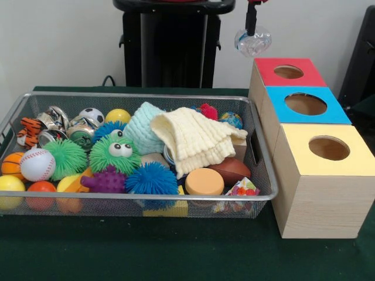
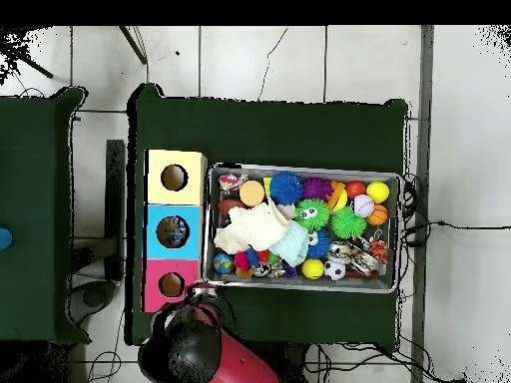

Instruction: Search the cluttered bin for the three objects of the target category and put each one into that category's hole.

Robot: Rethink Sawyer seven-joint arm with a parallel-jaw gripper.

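The gripper [image 1: 252,23] hangs above the red-topped box [image 1: 291,71], clenched on a small clear bottle [image 1: 253,41] that dangles just above and to the side of that box's hole [image 1: 288,71]. The overhead view shows the arm at the same end of the box row, though the bottle is hidden there.

Three boxes stand in a row beside the bin [image 1: 135,202] on the green counter [image 1: 176,252]: red, blue [image 1: 306,104] and yellow [image 1: 328,149], each with a round hole.

Handling notes for the bottle:
- It is probably very light, with thin, dented walls that yield under pressure.
- The smooth plastic is likely to slip; a hold at the neck or cap (the stiffest part) seems safest.
- A squeeze on the body would likely crush it instead of securing it.

The bin is crowded with balls, spiky rubber toys, a cream cloth [image 1: 196,140] and shiny metal cans [image 1: 53,120] at one end. No other clear bottle can be made out there; any remaining ones may lie under the cloth or the toys.
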